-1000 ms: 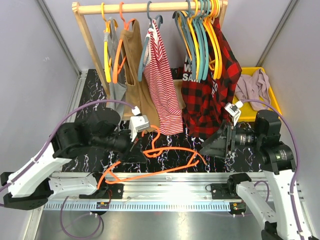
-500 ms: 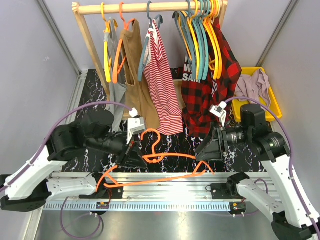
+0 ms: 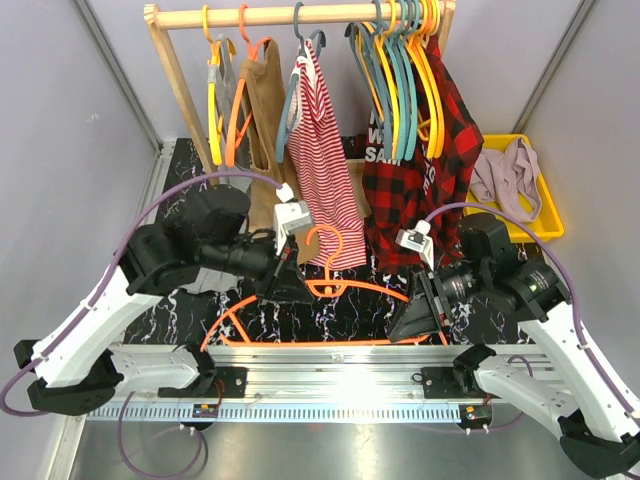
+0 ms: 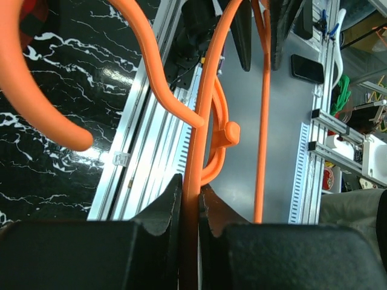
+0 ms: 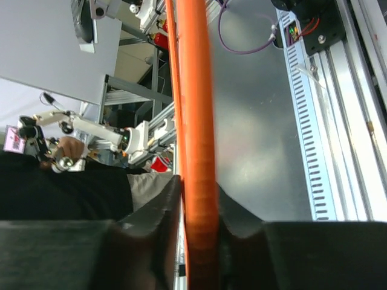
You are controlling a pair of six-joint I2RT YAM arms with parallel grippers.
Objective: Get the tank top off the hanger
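Note:
A bare orange hanger (image 3: 330, 288) hangs in the air between the two arms, above the black marbled table, with no garment on it. My left gripper (image 3: 288, 284) is shut on its left shoulder; in the left wrist view the jaws (image 4: 190, 188) pinch the thin orange hanger rod (image 4: 208, 90). My right gripper (image 3: 412, 316) is shut on the hanger's right end; its wrist view shows the jaws (image 5: 198, 188) pressed on the orange hanger bar (image 5: 195, 90). A grey tank top (image 3: 232, 150), a tan one (image 3: 272, 160) and a red-striped one (image 3: 325, 170) hang on the rack behind.
The wooden rack (image 3: 300, 15) spans the back, also holding a red plaid shirt (image 3: 420, 190) and several empty hangers (image 3: 400, 60). A yellow bin (image 3: 548, 215) at the right holds a pale pink garment (image 3: 505, 175). An aluminium rail (image 3: 330, 365) runs along the near edge.
The left gripper has raised the hanger and carried it toward the rack. The right gripper swung in from the right and shut on the hanger's right end.

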